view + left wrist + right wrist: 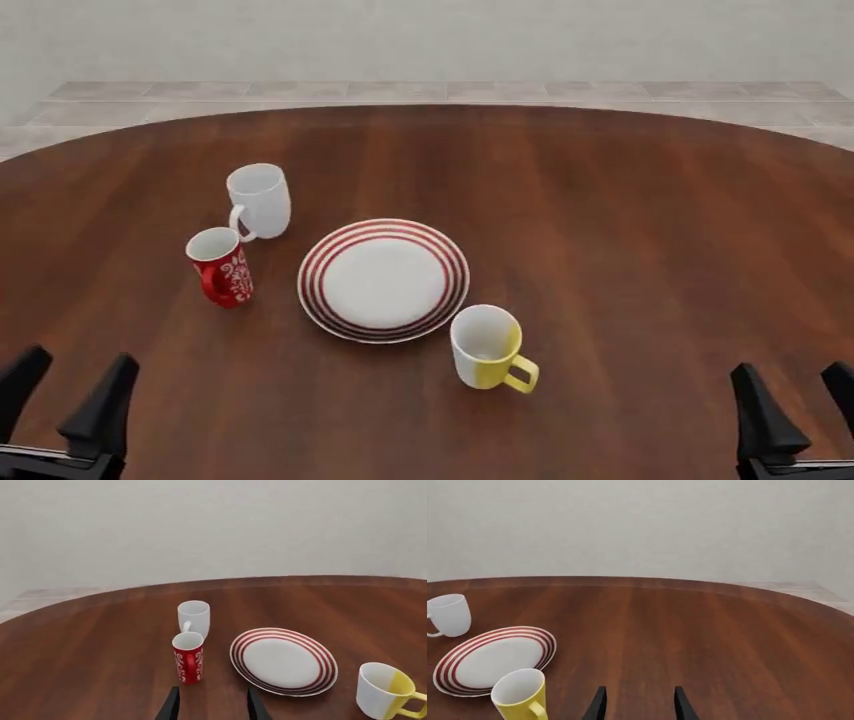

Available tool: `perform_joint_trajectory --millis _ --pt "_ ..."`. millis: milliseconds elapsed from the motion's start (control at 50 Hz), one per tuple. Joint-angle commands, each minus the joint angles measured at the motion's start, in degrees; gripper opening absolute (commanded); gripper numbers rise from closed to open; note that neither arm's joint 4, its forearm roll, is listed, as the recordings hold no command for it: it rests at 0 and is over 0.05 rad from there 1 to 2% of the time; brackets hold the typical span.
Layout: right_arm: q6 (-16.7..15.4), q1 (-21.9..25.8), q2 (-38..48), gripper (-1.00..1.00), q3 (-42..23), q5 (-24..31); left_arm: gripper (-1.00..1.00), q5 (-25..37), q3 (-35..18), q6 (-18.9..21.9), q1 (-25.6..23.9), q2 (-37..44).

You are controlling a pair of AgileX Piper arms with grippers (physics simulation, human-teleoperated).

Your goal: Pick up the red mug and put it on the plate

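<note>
The red mug (223, 266) with white floral pattern stands upright on the table, just left of the plate (383, 279), which is white with red rings and bare. Both also show in the left wrist view: the mug (188, 657) and the plate (283, 661). My left gripper (64, 388) is open and empty at the near left edge, well short of the mug; in its own view its fingertips (172, 706) point toward the mug. My right gripper (798, 398) is open and empty at the near right edge. The plate (494, 660) shows in the right wrist view; the red mug does not.
A plain white mug (259, 201) stands just behind the red mug. A yellow-and-white mug (489, 348) stands at the plate's near right rim. The round wooden table (627, 230) stretches wide to the right and back.
</note>
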Motion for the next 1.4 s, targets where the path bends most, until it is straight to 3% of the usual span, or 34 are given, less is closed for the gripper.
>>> perform_joint_trajectory --millis 20,300,360,540,640,740,1020,1400 --pt "-0.3 0.2 0.0 1.00 -0.2 0.4 1.00 -0.6 -4.8 -2.2 -1.8 5.4" --pt "-0.9 0.8 0.4 1.00 0.2 -0.2 1.00 -8.7 -14.1 -2.2 2.7 28.2" --pt "-0.8 0.6 0.4 1.00 0.4 -0.4 1.00 -10.0 -16.1 -4.9 3.0 32.5" --pt "-0.9 0.5 0.5 1.00 0.4 -0.5 1.00 -11.7 -19.9 -6.9 2.0 38.7" --pt "-1.0 0.5 0.2 1.00 0.4 -0.2 1.00 -13.1 -21.1 -12.0 0.6 43.9" --pt "-1.0 0.5 0.4 1.00 0.3 -0.3 1.00 -13.7 -22.8 -14.1 0.1 50.3" --pt "-1.4 0.8 0.5 1.00 0.5 -0.5 1.00 -15.3 -23.0 -14.0 5.3 54.4" --pt "-1.2 0.7 0.7 1.00 0.2 -0.4 1.00 -20.4 -22.4 -14.2 5.5 62.9"
